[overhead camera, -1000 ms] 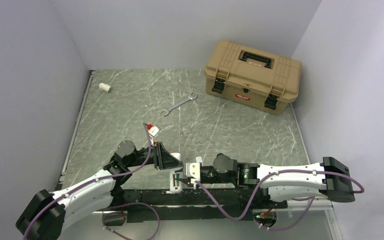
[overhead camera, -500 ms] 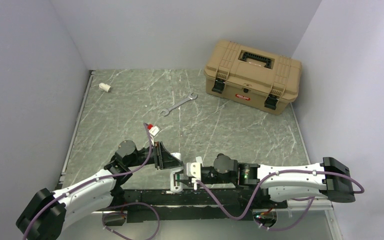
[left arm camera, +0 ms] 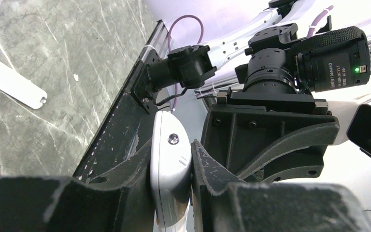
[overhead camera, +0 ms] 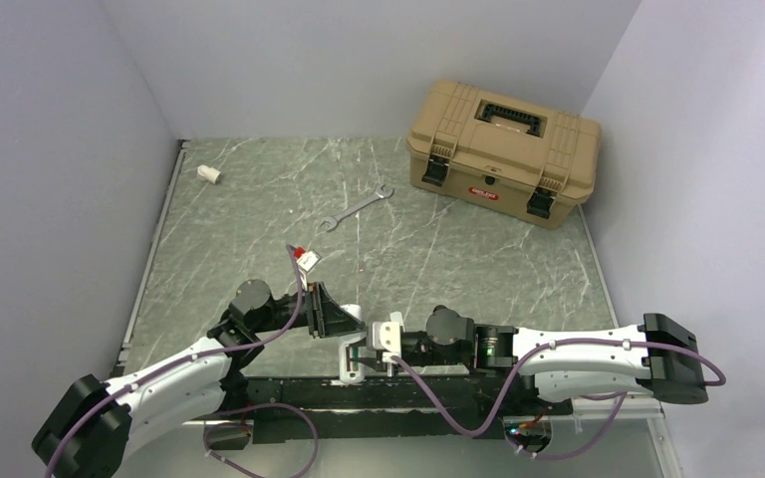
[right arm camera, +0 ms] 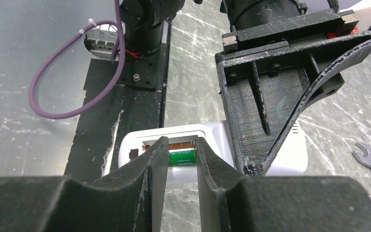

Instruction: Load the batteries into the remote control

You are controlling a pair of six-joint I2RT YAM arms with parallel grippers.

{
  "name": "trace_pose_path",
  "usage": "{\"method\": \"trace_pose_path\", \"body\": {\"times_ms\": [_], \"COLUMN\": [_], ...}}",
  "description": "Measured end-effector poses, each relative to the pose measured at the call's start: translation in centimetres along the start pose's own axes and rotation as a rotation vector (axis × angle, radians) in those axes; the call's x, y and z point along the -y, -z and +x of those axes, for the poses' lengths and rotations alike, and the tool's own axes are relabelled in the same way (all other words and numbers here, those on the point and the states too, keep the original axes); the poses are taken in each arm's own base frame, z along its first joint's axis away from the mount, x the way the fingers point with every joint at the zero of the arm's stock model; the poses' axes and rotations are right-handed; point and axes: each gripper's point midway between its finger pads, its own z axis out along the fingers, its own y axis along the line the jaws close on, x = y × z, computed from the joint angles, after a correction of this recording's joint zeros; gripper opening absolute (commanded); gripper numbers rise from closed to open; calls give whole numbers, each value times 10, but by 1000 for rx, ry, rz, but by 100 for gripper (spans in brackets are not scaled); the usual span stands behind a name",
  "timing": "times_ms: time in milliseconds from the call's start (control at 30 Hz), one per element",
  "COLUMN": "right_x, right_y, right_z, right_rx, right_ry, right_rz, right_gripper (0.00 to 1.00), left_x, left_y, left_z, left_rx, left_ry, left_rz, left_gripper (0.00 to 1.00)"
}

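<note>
Between the fingers of your left gripper sits the slim white oblong plastic remote control. It is clenched by its front and back faces, with the black fingers pressing in from either side. Your right gripper faces it from the opposite side. Behind those fingertips you have the tiny green cylindrical battery, not pinched. The battery is right at the rectangular recess in the remote's upturned face, but you cannot tell whether it is seated. Beyond the left fingers, a flat white plastic tab lies on the grey marbled tabletop. Well beyond both pairs of fingers lie a silver metal wrench and a closed tan plastic toolbox.
</note>
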Motion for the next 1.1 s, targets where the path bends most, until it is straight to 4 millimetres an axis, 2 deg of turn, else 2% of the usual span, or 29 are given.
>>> {"method": "trace_pose_path", "body": {"times_ms": [1100], "right_x": [-5], "right_y": [0], "right_z": [2], "right_rx": [14], "right_ry": [-78], "right_rz": [-15], "right_gripper": [29], "left_x": [-2], "left_y": [-2], "left_z": [4], "left_rx": [-26], "left_ry": [18], "left_rz": [0], "left_gripper": [0]}}
